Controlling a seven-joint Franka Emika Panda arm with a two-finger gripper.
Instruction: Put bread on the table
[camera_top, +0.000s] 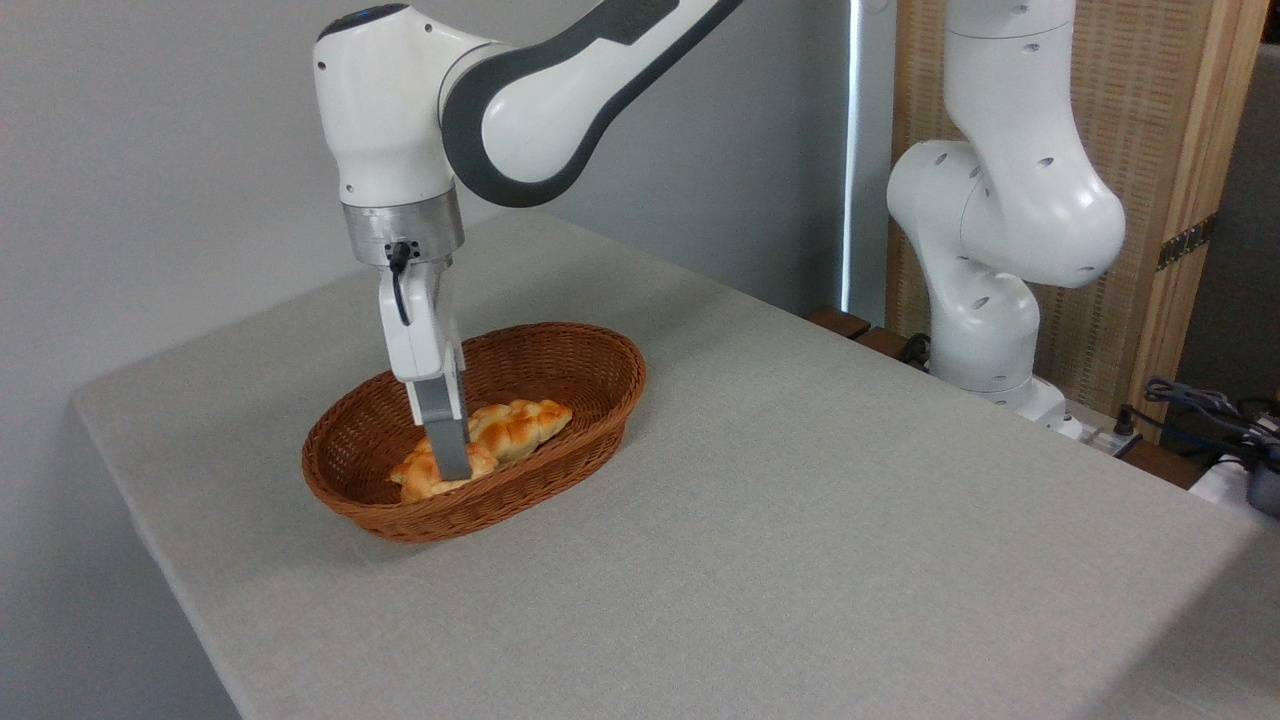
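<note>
Camera: fingers reach bread in the basket; grip unclear.

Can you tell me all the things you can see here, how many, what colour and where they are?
table: one, light grey-beige cloth, fills the middle of the picture
basket: one, brown wicker, oval, on the left part of the table
long loaf: one, golden, braided, in the basket
wooden screen: one, light wood, behind the table on the right
cables: a few, dark, at the right edge
robot arm: one, white and grey, reaching over from the right
end effector: one, grey fingers, down in the basket at the loaf
</note>
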